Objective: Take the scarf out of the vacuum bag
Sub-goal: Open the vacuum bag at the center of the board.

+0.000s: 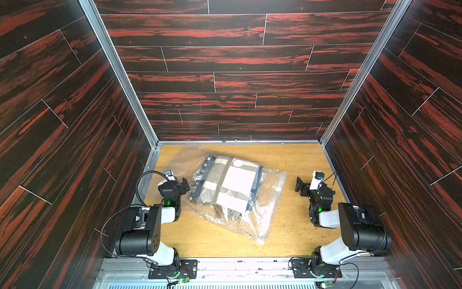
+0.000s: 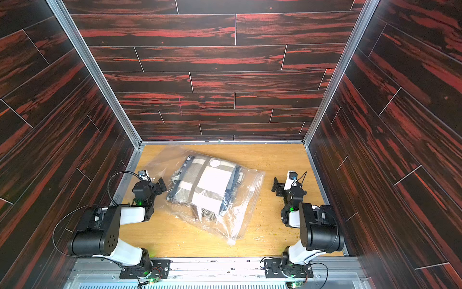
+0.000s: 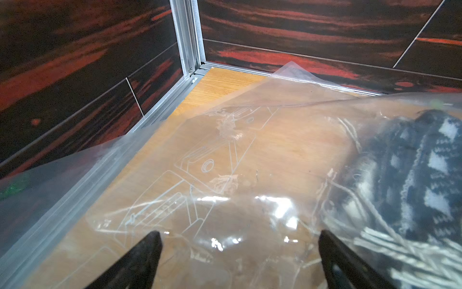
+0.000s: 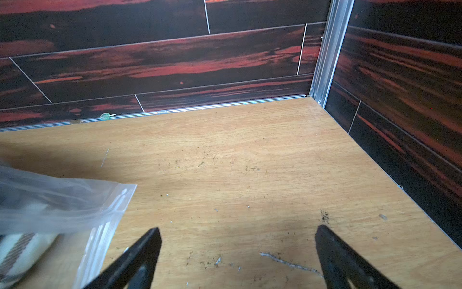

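Note:
The vacuum bag (image 1: pixel 265 220) (image 2: pixel 160 162) lies flat in the middle of the wooden table, clear and crinkly. Inside it the folded scarf (image 1: pixel 232 187) (image 2: pixel 210 185) shows cream, beige and navy checks with fringes. A round white valve disc (image 1: pixel 238 163) sits on the bag's far side, and a small white slider clip (image 1: pixel 260 241) at its near corner. My left gripper (image 1: pixel 186 185) (image 3: pixel 239 234) is open just left of the scarf, its fingers over bare bag plastic (image 3: pixel 225 150). My right gripper (image 1: pixel 300 184) (image 4: pixel 236 229) is open over bare wood, right of the bag's zip-seal edge (image 4: pixel 105 232).
Dark red wood-pattern walls with aluminium posts (image 1: pixel 120 75) close in the table (image 1: pixel 300 160) on three sides. Crumbs and a bit of thread (image 4: pixel 287 264) lie on the wood by the right gripper. A small green bit (image 4: pixel 105 115) rests at the back wall's foot.

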Controlling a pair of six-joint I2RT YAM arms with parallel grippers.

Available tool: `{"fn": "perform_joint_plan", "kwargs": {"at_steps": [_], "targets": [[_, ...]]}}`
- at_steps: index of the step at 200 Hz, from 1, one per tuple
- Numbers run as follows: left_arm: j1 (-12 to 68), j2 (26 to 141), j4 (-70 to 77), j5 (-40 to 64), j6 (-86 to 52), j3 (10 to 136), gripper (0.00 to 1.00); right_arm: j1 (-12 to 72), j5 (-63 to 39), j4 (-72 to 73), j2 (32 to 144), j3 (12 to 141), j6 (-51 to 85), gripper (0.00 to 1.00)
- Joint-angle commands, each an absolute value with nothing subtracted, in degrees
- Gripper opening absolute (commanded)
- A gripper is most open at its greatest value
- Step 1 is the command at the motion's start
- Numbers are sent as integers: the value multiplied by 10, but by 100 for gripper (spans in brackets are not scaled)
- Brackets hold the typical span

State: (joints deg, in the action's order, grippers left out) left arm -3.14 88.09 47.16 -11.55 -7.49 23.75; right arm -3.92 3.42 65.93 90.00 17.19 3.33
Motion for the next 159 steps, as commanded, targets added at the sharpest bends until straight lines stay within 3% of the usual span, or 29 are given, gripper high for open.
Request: {"fn": "perform_joint_plan", "kwargs": {"at_steps": [1,159], "targets": [[-30,879,466,-120,-68,241,100,-41,27,655,896,176,30,98],[-30,879,464,-120,-67,243,100,-54,14,651,896,178,42,99]]}}
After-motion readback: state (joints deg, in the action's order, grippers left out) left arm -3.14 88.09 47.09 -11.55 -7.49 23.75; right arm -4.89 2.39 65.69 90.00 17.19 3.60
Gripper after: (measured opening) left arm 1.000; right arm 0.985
